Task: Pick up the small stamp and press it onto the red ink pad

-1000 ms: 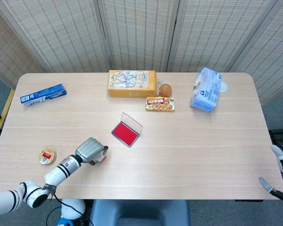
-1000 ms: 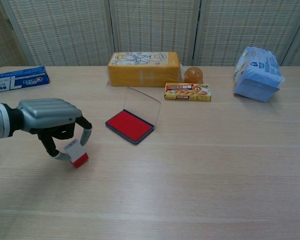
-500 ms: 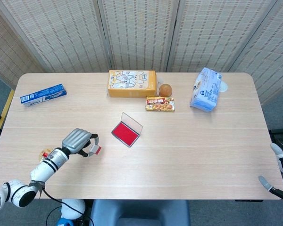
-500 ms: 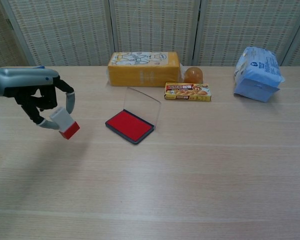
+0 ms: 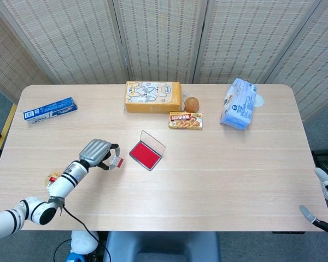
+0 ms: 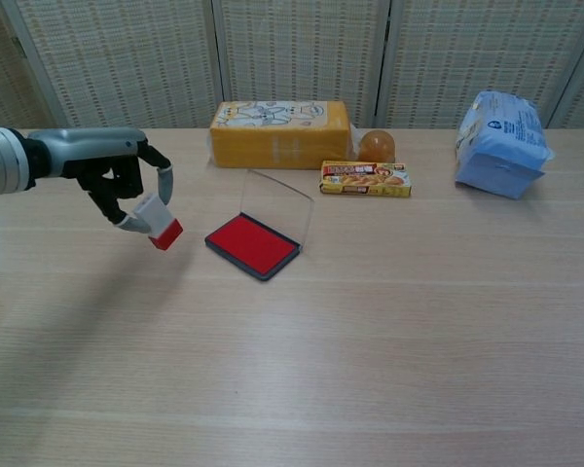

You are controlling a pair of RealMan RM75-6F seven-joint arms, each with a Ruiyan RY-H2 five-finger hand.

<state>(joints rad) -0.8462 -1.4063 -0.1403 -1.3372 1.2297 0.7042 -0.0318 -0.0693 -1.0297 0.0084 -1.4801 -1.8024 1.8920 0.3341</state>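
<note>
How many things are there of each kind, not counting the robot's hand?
Boxes: 3 - yellow box, small snack box, blue toothpaste box
Stamping things: 2 - small stamp, red ink pad
Blue tissue pack: 1
Orange ball: 1
Round tin: 1
Total: 8

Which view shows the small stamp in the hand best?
The chest view: the small stamp shows large and side-on, red end down, pinched by the left hand beside the red ink pad. The head view shows it tiny from above, partly hidden by fingers.
</note>
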